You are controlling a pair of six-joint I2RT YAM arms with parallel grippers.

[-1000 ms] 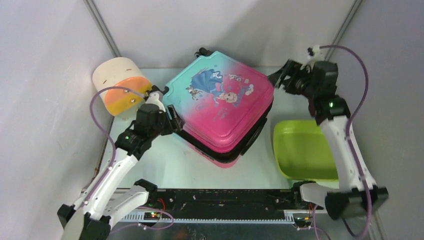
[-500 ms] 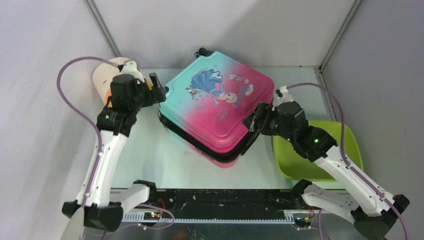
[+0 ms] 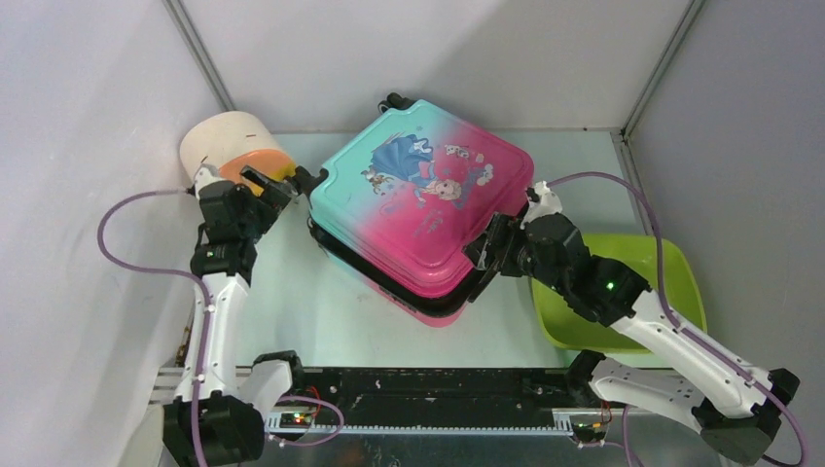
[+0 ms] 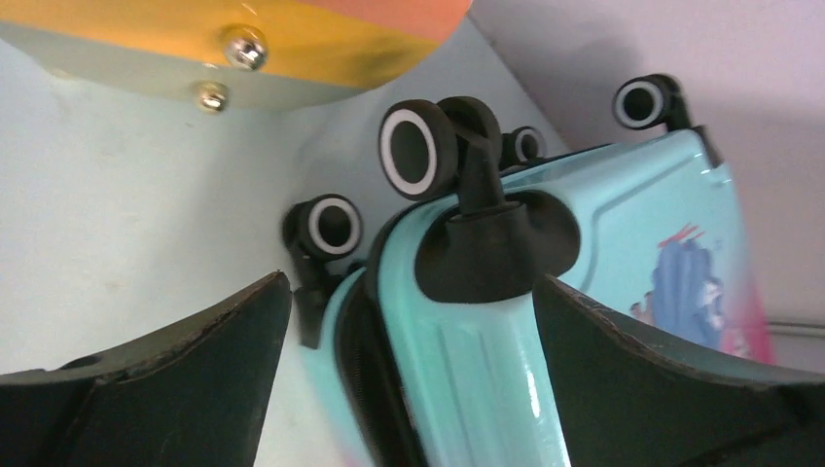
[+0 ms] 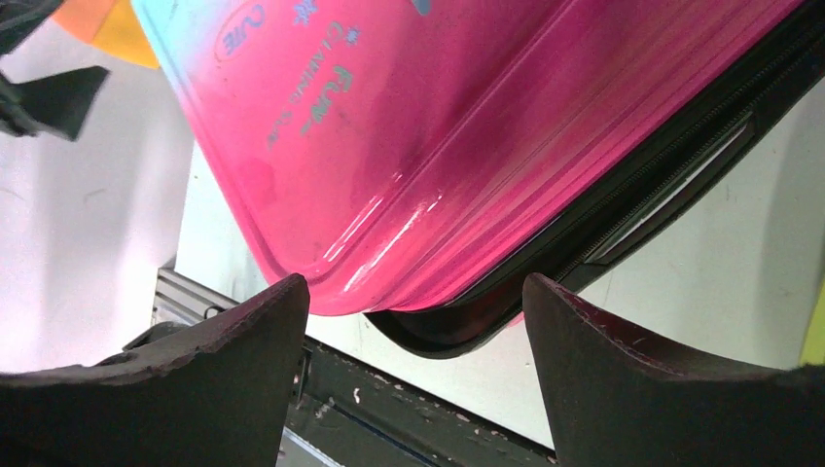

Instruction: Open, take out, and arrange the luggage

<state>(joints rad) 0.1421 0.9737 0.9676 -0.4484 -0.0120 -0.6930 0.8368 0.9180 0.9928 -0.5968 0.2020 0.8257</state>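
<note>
You're sitting with both wide open and empty, left gripper (image 3: 287, 182) straddling the teal wheel corner, right gripper (image 3: 484, 258) at the pink edge of the luggage (image 3: 423, 209) lying mid-frame, so closing unevenly is risking shoving it into the cylinder (image 3: 229, 151) upper-left.

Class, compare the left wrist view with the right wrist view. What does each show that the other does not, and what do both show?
Only the left wrist view: the teal end of the luggage with its black wheels, and two screws on the cylinder. Only the right wrist view: the pink end, its lettering and the dark seam between the shells. Both: the luggage between open jaws, those of the left gripper or the right gripper, on the table.
</note>
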